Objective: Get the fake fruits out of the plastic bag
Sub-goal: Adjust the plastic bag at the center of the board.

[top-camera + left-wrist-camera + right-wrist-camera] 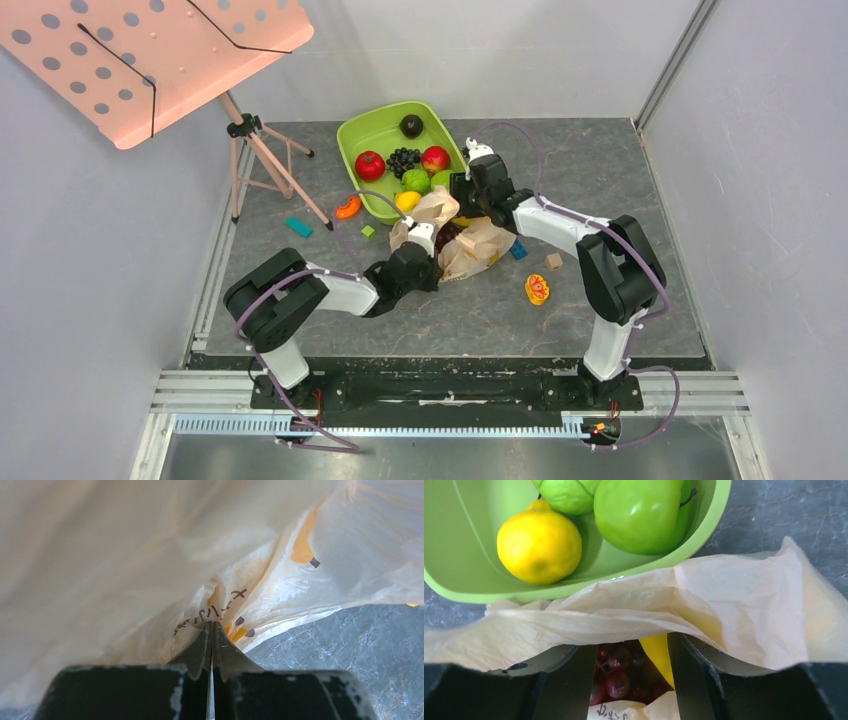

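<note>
Grapes (619,680) and banana (658,656) sit between spread jaws of the right end effector (631,652); left end effector (211,630) clamps the plastic bag (125,555).

A robotics lab cell: plain white panels (780,200) enclose a grey tabletop (470,310), aluminium rails (700,390) along the bottom.

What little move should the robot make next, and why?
Probably lower the right gripper onto the grape bunch and close: its jaws stand open at the mouth of the plastic bag with the grapes between them, while the left gripper pinches the bag.
</note>
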Controlling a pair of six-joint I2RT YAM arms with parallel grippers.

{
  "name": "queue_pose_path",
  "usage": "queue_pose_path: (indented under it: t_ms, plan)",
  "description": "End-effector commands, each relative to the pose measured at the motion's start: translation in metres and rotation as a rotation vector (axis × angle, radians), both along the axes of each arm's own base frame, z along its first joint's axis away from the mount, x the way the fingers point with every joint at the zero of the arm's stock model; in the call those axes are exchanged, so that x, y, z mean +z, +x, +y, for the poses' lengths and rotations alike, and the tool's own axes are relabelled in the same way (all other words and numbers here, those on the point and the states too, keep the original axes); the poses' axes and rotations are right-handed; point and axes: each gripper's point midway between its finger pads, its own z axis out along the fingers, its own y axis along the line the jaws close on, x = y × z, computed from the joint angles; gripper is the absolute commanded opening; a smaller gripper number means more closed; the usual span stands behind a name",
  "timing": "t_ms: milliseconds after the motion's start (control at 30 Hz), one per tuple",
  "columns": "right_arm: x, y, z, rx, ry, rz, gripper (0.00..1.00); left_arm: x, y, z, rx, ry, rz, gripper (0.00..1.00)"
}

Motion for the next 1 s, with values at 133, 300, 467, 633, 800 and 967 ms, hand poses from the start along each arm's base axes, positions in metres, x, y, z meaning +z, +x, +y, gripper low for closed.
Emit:
queue_pose_path:
  t_ms: [133,300,467,633,800,967]
  plan:
    - [0.03,0.046,-0.009,-0.038,-0.02,-0.121,0.64,-0.011,-0.023,0.001,0.013,-0.05,0.039,0.02]
    - [0.027,0.035,-0.004,0.047,-0.017,-0.117,0.65,-0.007,-0.034,-0.003,-0.009,-0.053,0.034,0.02]
    - [0.025,-0.003,0.003,0.176,0.056,-0.117,0.56,0.032,-0.026,-0.002,0.016,-0.088,-0.024,0.02]
    - [0.01,-0.036,0.0,0.233,0.072,-0.07,0.43,0.08,-0.01,-0.012,0.02,-0.11,-0.105,0.02]
    - [-0.001,-0.06,-0.01,0.234,0.069,-0.04,0.36,0.1,0.008,-0.029,0.011,-0.109,-0.143,0.02]
    - [-0.015,-0.085,-0.023,0.226,0.039,-0.02,0.29,0.093,0.03,-0.037,0.028,-0.067,-0.155,0.02]
